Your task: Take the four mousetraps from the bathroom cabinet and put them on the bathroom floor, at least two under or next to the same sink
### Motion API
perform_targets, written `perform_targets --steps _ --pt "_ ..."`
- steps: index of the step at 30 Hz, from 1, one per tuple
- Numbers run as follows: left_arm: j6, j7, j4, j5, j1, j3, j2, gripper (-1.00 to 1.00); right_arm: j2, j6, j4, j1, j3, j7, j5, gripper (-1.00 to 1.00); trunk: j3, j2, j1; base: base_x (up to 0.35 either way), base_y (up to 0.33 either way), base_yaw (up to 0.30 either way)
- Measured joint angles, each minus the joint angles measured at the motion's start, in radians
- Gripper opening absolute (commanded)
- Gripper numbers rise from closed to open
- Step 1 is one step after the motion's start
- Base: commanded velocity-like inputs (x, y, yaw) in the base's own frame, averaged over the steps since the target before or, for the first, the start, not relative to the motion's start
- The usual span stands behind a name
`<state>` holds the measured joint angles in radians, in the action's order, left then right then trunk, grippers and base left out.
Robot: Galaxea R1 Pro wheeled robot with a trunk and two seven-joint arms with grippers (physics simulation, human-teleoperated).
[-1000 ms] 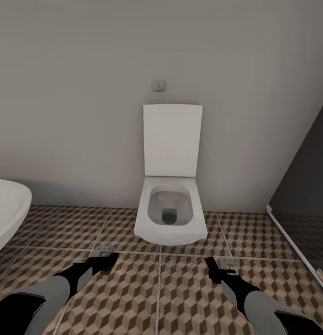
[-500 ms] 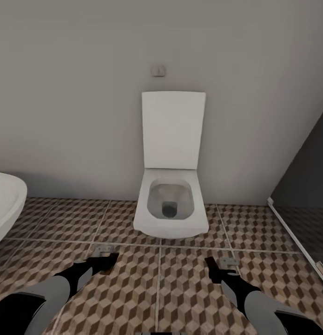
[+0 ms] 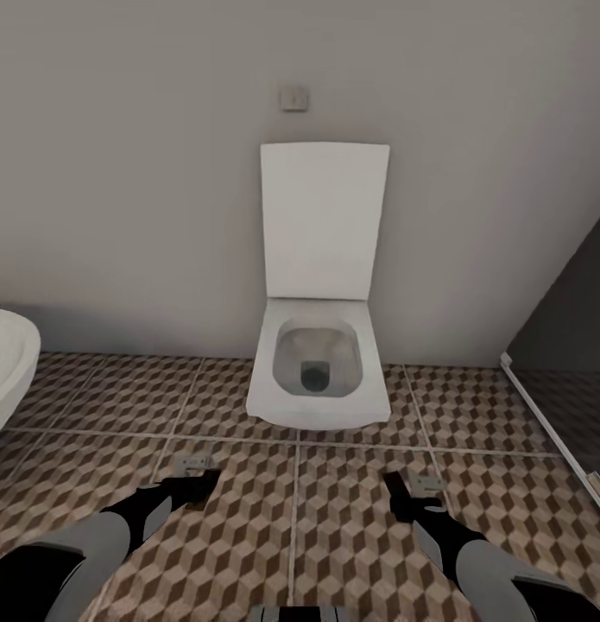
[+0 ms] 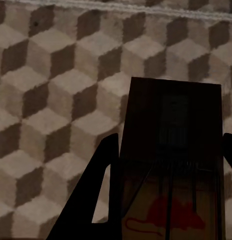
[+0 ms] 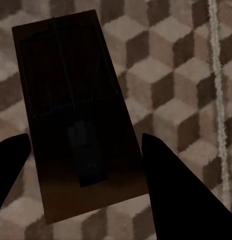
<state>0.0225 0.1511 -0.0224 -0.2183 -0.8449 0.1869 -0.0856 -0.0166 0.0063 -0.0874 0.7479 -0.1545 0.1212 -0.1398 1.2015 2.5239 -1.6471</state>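
Each gripper clasps a mousetrap: left gripper (image 3: 194, 480) with one mousetrap (image 4: 171, 170), right gripper (image 3: 412, 492) with another (image 5: 75, 120), long axes running forward, patterned floor (image 3: 300, 536) directly below

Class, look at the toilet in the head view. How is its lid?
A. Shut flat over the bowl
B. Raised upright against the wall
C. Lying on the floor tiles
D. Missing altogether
B. The toilet lid stands upright against the wall, and the open bowl with its dark drain shows below it.
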Motion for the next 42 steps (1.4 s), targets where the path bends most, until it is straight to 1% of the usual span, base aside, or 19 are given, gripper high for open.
perform_targets --steps 11,19,25,31,37,42 --pt "-0.001 -0.001 -0.003 -0.001 0.0 0.0 0.001 -1.0 0.0 -0.017 -0.001 0.0 0.002 0.002 -0.005 -1.0 0.043 0.003 -0.005 0.0 0.0 0.0" --pt "-0.001 -0.001 -0.07 -0.001 0.0 -0.006 0.002 -1.0 0.0 -0.046 -0.001 -0.001 0.006 0.002 -0.007 -1.0 0.074 0.004 -0.009 0.0 0.0 0.0" --pt "-0.003 -0.001 -0.087 -0.001 0.0 -0.007 0.005 -1.0 -0.001 -0.051 -0.001 0.0 0.007 0.002 -0.01 -1.0 0.097 0.006 -0.011 0.0 0.0 0.0" --pt "-0.024 -0.001 -0.122 -0.001 0.0 -0.01 0.011 -1.0 -0.001 -0.052 -0.002 -0.001 0.009 0.002 -0.013 -1.0 0.097 0.006 -0.011 0.0 0.0 0.0" --pt "-0.033 -0.005 -0.142 0.0 0.0 -0.006 0.034 -1.0 0.002 -0.051 -0.003 0.0 0.011 0.002 -0.017 -1.0 0.097 0.006 -0.011 0.0 0.0 0.0" --pt "-0.034 -0.021 -0.144 0.001 0.0 -0.006 0.04 -1.0 0.002 -0.05 -0.003 0.0 0.012 0.002 -0.017 -1.0 0.097 0.006 -0.011 0.0 0.0 0.0"
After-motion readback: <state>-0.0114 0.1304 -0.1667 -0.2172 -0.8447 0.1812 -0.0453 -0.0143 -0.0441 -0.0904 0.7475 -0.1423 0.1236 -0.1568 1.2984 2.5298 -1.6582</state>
